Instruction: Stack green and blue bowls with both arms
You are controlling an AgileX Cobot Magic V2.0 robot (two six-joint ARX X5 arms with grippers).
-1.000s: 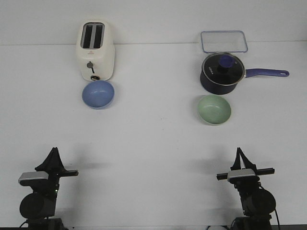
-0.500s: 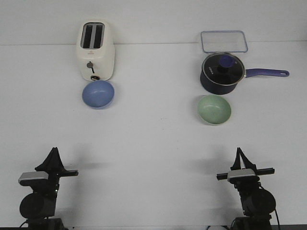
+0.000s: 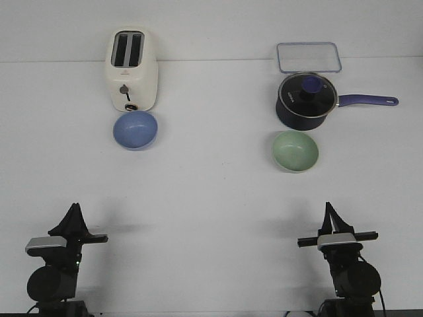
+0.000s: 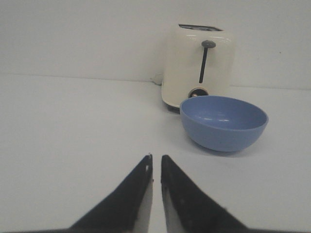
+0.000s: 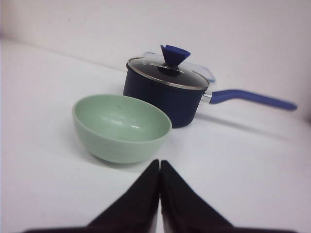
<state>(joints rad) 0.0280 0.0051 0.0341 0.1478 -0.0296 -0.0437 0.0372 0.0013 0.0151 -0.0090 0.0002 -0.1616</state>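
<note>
The periwinkle blue bowl (image 3: 135, 129) sits upright on the white table just in front of the toaster; it also shows in the left wrist view (image 4: 223, 122). The pale mint green bowl (image 3: 295, 150) sits upright in front of the saucepan; it also shows in the right wrist view (image 5: 121, 126). My left gripper (image 3: 74, 209) (image 4: 155, 156) rests near the table's front left, well short of the blue bowl, jaws nearly together with a thin gap and empty. My right gripper (image 3: 328, 208) (image 5: 160, 161) rests at the front right, short of the green bowl, jaws pressed together and empty.
A cream toaster (image 3: 131, 70) stands at the back left. A dark navy saucepan with glass lid (image 3: 305, 100) has its blue handle (image 3: 367, 100) pointing right. A clear plastic lid (image 3: 308, 57) lies behind it by the back wall.
The right arm's wrist has shifted very slightly. The bowls and the left arm are as before.
</note>
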